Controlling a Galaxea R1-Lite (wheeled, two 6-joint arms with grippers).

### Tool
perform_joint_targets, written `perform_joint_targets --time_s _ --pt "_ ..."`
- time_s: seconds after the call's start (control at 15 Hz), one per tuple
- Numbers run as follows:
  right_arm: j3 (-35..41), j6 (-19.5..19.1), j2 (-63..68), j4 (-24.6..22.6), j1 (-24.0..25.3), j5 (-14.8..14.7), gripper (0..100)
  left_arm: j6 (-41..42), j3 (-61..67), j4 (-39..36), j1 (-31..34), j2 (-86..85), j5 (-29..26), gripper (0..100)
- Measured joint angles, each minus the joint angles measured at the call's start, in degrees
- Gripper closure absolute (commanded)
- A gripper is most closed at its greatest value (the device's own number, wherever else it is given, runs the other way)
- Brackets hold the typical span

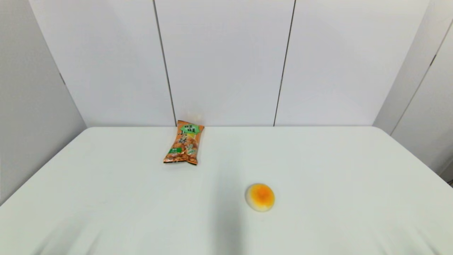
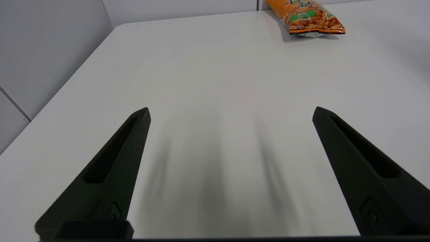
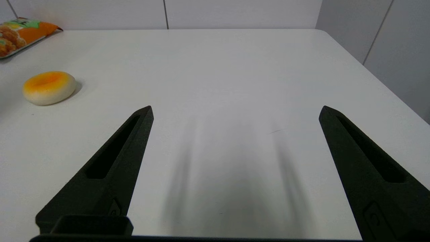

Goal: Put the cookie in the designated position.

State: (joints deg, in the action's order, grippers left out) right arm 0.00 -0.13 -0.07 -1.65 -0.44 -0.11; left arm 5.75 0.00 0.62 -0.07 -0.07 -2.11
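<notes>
The cookie [image 1: 184,143], a glossy orange packet with a green label, lies flat at the back of the white table [image 1: 318,170], left of centre. The left wrist view shows the cookie [image 2: 307,16] far ahead of my left gripper [image 2: 231,112], which hangs open over bare table near the front left. A large part of the cookie [image 3: 20,33] shows in the right wrist view. My right gripper [image 3: 236,111] is open too, low over the front right, holding nothing. Neither arm appears in the head view.
A small round dome [image 1: 260,197], yellow-orange on top with a white rim, sits right of centre on the table; the dome [image 3: 49,87] lies well off to one side of my right gripper. White wall panels [image 1: 226,60] close the back and both sides.
</notes>
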Motion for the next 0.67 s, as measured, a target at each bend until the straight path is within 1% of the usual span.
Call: perform_joint_targets --time_s 0.67 --pt "0.0 0.13 0.0 0.0 0.0 0.01 0 0.0 0.0 0.0 0.05 0.0 0.0 0"
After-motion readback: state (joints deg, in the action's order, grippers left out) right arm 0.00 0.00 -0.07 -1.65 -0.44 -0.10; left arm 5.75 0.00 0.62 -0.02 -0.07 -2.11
